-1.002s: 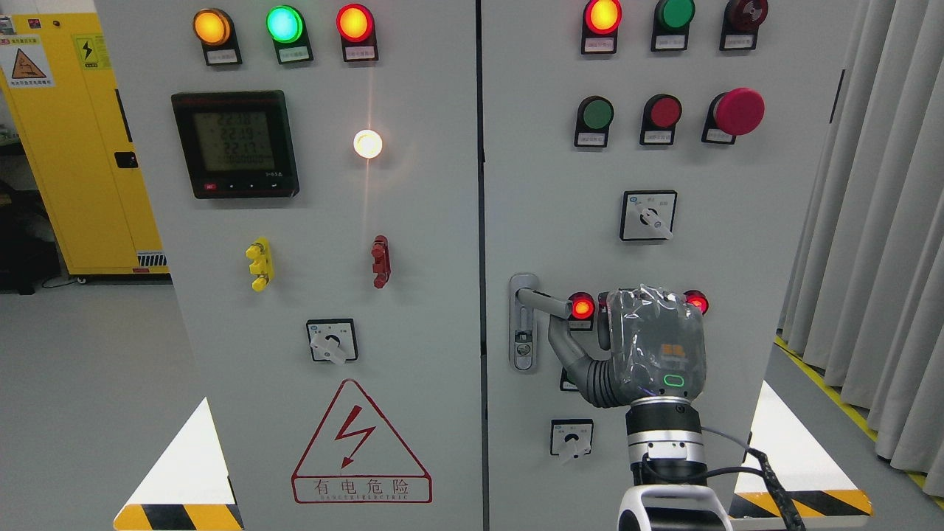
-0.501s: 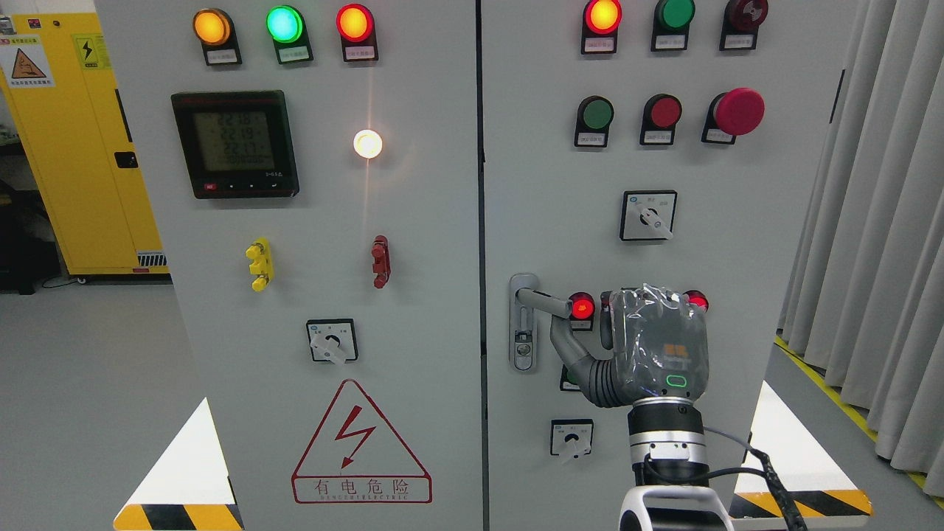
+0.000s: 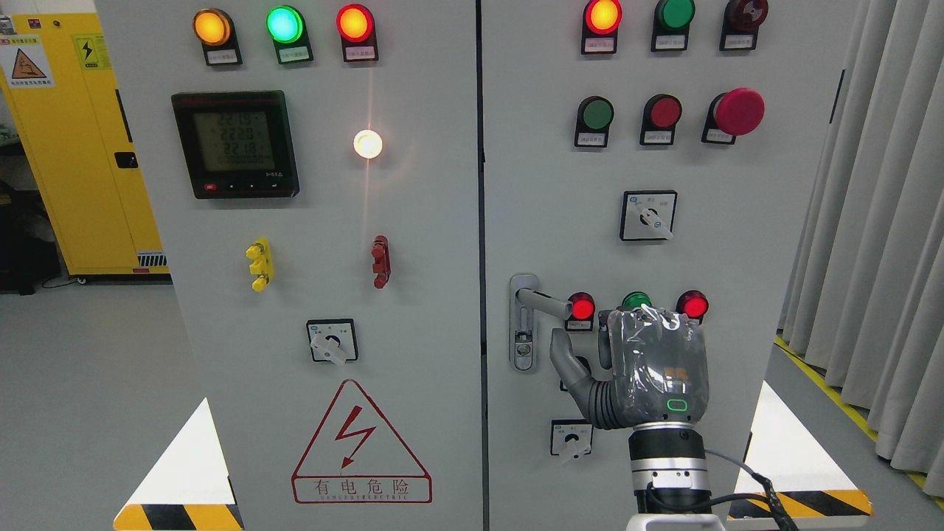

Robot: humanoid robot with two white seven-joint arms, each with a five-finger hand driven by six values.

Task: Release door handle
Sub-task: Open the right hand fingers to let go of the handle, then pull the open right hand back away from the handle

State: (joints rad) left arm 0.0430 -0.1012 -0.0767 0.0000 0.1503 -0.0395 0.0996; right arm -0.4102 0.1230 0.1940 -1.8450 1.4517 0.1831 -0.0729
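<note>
A big grey electrical cabinet [image 3: 413, 243] filled most of the head view, w/ two doors split by a dark vertical seam just right of centre. A yellow cabinet [image 3: 81, 147] stood farther back at far left, and grey curtains [image 3: 870, 221] hung at the right edge. Striped black-and-yellow floor tape [image 3: 804, 504] showed at the near right.

The left door carried a dark digital meter [image 3: 234, 144], three lit lamps along the top (amber, green, red), a bright white lamp [image 3: 368, 144] and a red lightning warning triangle [image 3: 361, 442] near the bottom. The right door had more lamps and push buttons up top, incl. a large red mushroom button [image 3: 738, 110], plus a rotary switch [image 3: 648, 215] mid-door.

The right hand [image 3: 641, 369] came up from the bottom right, its back wrapped in clear plastic film, palm toward the right door. It sat below and to the right of the door handle [image 3: 542, 299] — apart from it, not touching. The thumb [image 3: 564, 354] stuck up and left, its tip just under the lever's free end w/ a gap between; the other fingers were curled loosely toward the door and gripped nothing.

The door handle was on the right door's left edge, just beside the seam — lever pointing right, roughly level, its backplate running down to a lock. Just right of the lever end sat a lit red lamp [image 3: 582, 307], then a green lamp [image 3: 636, 300] and another red lamp [image 3: 692, 304] above the knuckles.
</note>
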